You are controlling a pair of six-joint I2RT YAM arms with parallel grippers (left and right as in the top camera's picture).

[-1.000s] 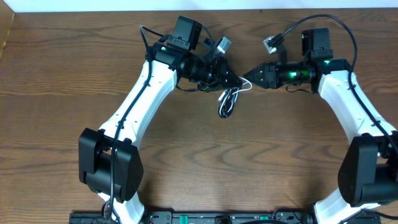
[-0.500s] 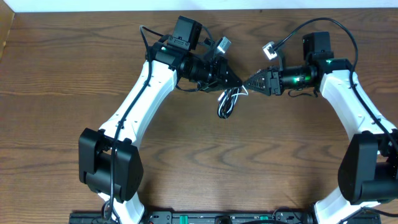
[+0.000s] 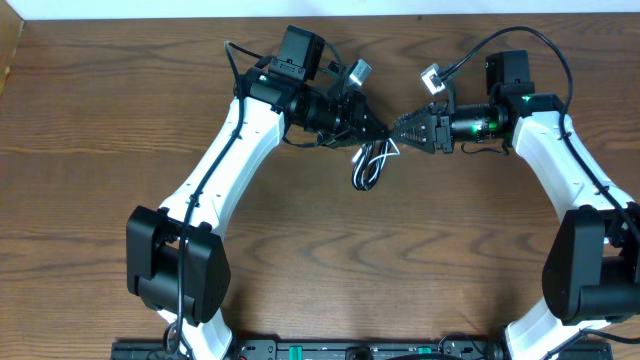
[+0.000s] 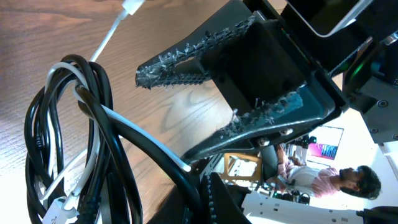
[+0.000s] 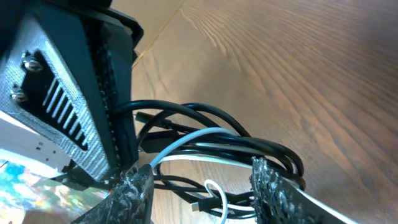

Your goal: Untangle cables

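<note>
Overhead, the two arms are reaching toward each other over the far middle of the wooden table (image 3: 120,90), their tips nearly meeting. The left gripper (image 3: 378,131) is pointing right with its jaws pressed together on the cables (image 3: 366,165). The small black and white bundle is hanging from its tip and dangling in loose loops well above the wood. The right gripper (image 3: 399,130) is pointing left, just beside the left one, and its jaws are standing apart with nothing clamped between them. Seen from the left wrist, the black cable (image 4: 102,81) is curling in several overlapping loops at the left. The white cable (image 4: 140,134) is threading through those loops and running down toward the clamping jaws, while a white plug (image 4: 127,6) is sticking out in the air at the far edge of the view. The right gripper's two ridged fingers (image 4: 186,59) are spreading wide just beyond the loops. From the right wrist, black and white strands are crossing the gap between that gripper's own open fingertips, though I cannot tell whether they are touching either tip. They are running left to the dark ribbed side of the left gripper, where they are being pinched.
</note>
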